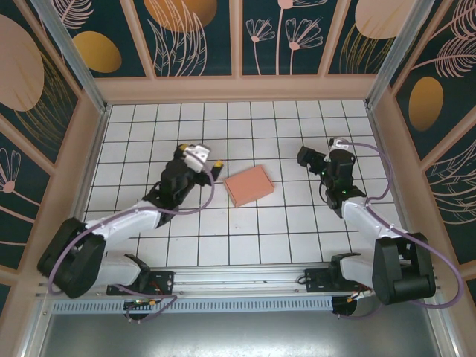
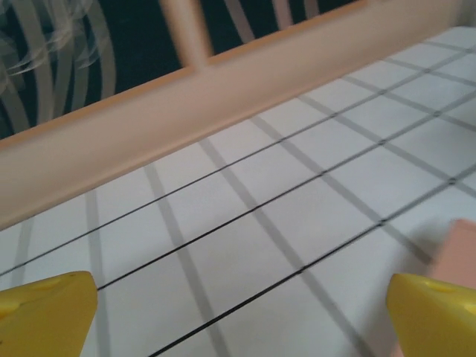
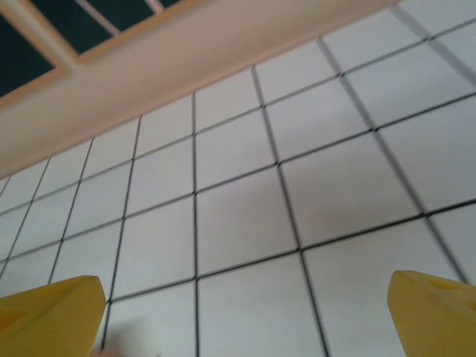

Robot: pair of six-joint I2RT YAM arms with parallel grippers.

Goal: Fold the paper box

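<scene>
Left hand, right hand both agape; one paper box between.

top cam hangs high above and behind the arms, looking down on the whole tiled table. both wrist cams ride well above the tiles, peering out between their own yellow fingertips toward the peach rail under the wall. top and left wrist share the paper box, only its edge in the wrist one
</scene>
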